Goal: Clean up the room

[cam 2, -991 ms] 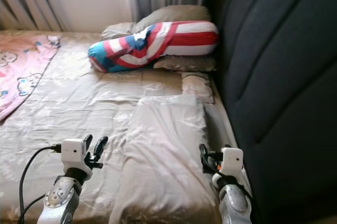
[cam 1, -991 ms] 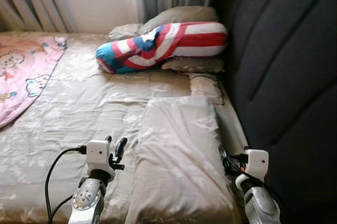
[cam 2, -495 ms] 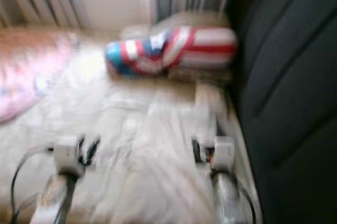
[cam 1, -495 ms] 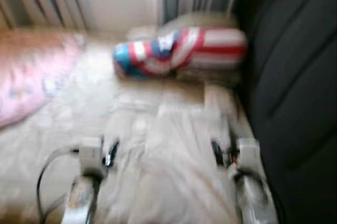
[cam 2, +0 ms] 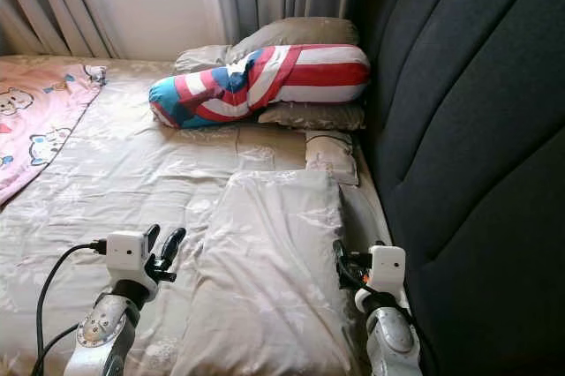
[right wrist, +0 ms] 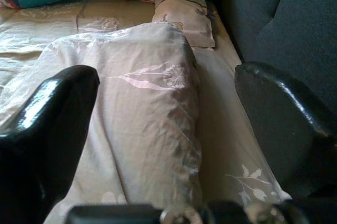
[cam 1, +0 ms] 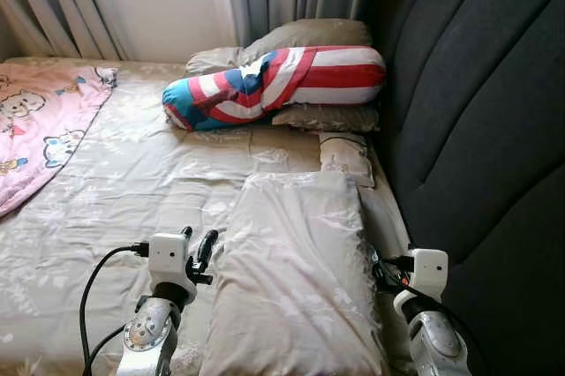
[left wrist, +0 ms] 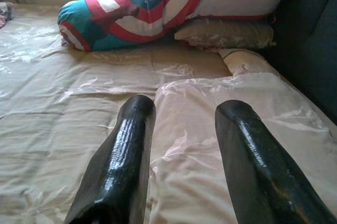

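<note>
Bed (cam 1: 132, 182) sharp again after blur, beige pillow (cam 1: 296, 270) between parted fingers (left wrist: 126, 150).

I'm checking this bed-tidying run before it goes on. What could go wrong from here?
The left gripper and right gripper, both open, flank the beige pillow; its slick cover may slip from thin fingers. The right gripper sits close to the dark headboard and could scrape it. The left arm's black cable might snag.
</note>
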You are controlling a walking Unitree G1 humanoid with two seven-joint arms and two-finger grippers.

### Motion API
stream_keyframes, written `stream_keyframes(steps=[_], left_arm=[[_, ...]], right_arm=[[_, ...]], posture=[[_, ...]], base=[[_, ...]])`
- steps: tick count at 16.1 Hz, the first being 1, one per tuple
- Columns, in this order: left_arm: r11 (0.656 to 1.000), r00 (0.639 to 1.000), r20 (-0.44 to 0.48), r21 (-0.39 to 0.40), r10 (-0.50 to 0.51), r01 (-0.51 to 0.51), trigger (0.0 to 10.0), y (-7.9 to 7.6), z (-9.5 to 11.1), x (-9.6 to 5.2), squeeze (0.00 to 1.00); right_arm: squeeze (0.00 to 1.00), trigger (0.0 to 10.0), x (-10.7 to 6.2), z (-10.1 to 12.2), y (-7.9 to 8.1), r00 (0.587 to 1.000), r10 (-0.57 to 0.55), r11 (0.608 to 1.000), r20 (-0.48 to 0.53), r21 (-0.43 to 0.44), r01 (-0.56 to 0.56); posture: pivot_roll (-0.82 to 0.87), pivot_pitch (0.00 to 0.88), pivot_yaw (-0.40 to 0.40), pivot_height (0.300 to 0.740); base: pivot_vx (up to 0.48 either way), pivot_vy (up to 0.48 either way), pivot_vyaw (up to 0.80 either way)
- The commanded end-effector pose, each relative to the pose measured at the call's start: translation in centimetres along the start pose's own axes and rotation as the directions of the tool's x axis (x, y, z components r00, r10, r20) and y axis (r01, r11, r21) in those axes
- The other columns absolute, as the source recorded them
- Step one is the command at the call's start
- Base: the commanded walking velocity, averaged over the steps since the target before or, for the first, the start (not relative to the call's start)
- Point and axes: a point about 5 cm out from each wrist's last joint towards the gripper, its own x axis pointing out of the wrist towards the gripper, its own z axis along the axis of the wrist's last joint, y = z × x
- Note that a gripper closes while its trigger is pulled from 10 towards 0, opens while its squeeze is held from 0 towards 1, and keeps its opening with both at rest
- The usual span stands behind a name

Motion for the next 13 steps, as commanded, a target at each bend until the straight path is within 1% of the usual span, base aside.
stream_keyframes(steps=[1, 2, 4, 6, 11, 13], left_arm=[[1.000, 1.000, 0.020, -0.001, -0.008, 0.008, 10.0, -0.2, 0.5, 0.0, 0.00], [1.000, 1.000, 0.023, 0.003, -0.006, 0.006, 10.0, -0.1, 0.6, 0.0, 0.00], [0.999, 0.999, 0.043, 0.014, 0.032, -0.033, 10.0, 0.9, 1.1, -0.2, 0.00], [0.999, 0.998, 0.041, 0.018, 0.036, -0.037, 10.0, 1.1, 1.1, -0.2, 0.00], [1.000, 0.999, 0.045, 0.017, 0.025, -0.025, 10.0, 0.8, 1.2, 0.2, 0.00], [1.000, 0.999, 0.047, 0.015, 0.022, -0.023, 10.0, 0.7, 1.3, 0.3, 0.00]], right_arm=[[0.00, 10.0, 0.1, 0.7, -0.2, 0.999, -0.009, 1.000, 0.035, -0.005, 0.009], [0.00, 10.0, 0.1, 0.8, -0.1, 0.999, -0.009, 1.000, 0.041, -0.007, 0.010], [0.00, 10.0, 0.1, 1.5, -0.1, 0.997, -0.011, 1.000, 0.081, -0.013, 0.013], [0.00, 10.0, 0.0, 1.6, -0.1, 0.997, -0.012, 1.000, 0.082, -0.015, 0.013], [0.00, 10.0, 0.0, 1.7, -0.1, 0.997, -0.016, 1.000, 0.081, -0.015, 0.017], [0.00, 10.0, 0.0, 1.5, -0.1, 0.998, -0.018, 0.999, 0.066, -0.026, 0.020]], posture=[[-0.03, 0.015, -0.061, 0.740], [-0.03, 0.015, -0.061, 0.740], [-0.03, 0.017, -0.060, 0.740], [-0.03, 0.019, -0.060, 0.740], [-0.04, 0.018, -0.059, 0.740], [-0.04, 0.017, -0.058, 0.740]], base=[[0.000, 0.000, 0.00], [0.000, 0.000, 0.00], [0.000, 0.000, 0.00], [0.000, 0.000, 0.00], [0.000, 0.000, 0.00], [0.000, 0.000, 0.00]])
